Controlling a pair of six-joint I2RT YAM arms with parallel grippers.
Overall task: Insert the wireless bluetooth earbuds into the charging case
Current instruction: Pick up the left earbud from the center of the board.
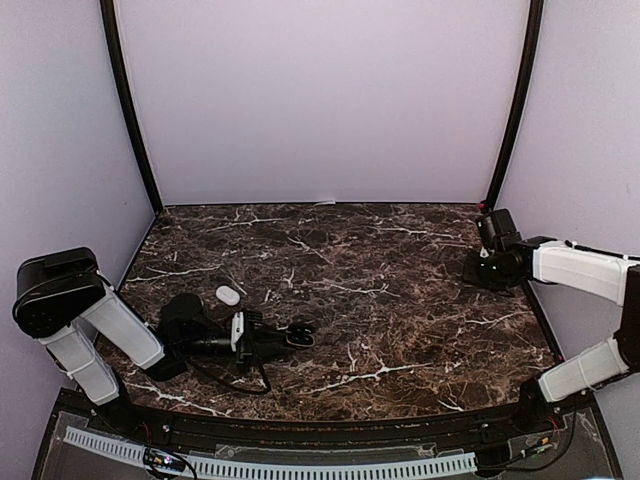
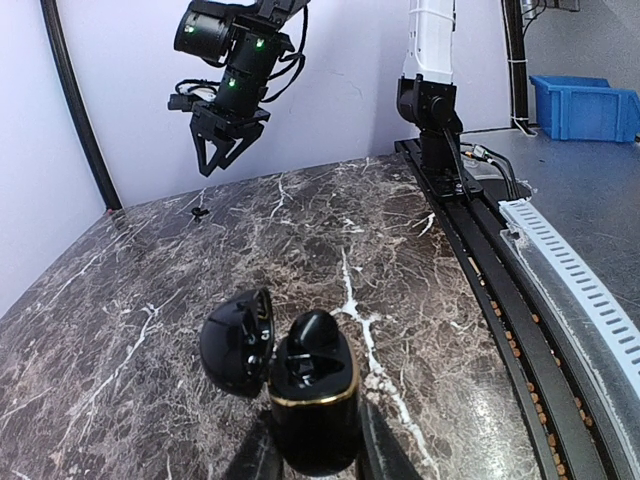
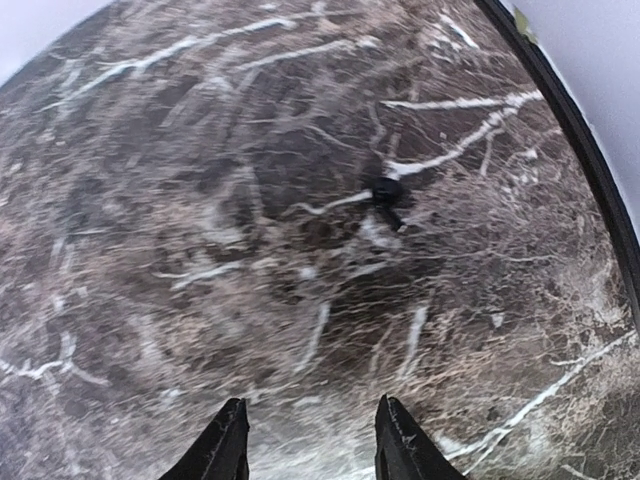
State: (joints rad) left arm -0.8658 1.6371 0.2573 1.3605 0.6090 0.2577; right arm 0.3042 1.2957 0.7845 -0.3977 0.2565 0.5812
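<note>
My left gripper (image 2: 315,452) is shut on the black charging case (image 2: 312,400), which stands upright with a gold rim and its lid (image 2: 235,340) swung open to the left. One black earbud (image 2: 318,335) sits in the case. Another black earbud (image 3: 385,190) lies loose on the marble near the far right corner, also visible as a black earbud (image 2: 199,212) in the left wrist view. My right gripper (image 3: 312,440) hangs above it, open and empty, seen from across the table as the right gripper (image 2: 220,152). In the top view the left gripper (image 1: 275,340) holds the case (image 1: 298,337) at the near left.
A white oval case (image 1: 228,295) lies on the marble table (image 1: 380,300) just behind the left arm. A black frame post (image 1: 510,110) and the wall stand close to the right gripper (image 1: 480,270). A cable rail (image 2: 560,270) runs along the near edge.
</note>
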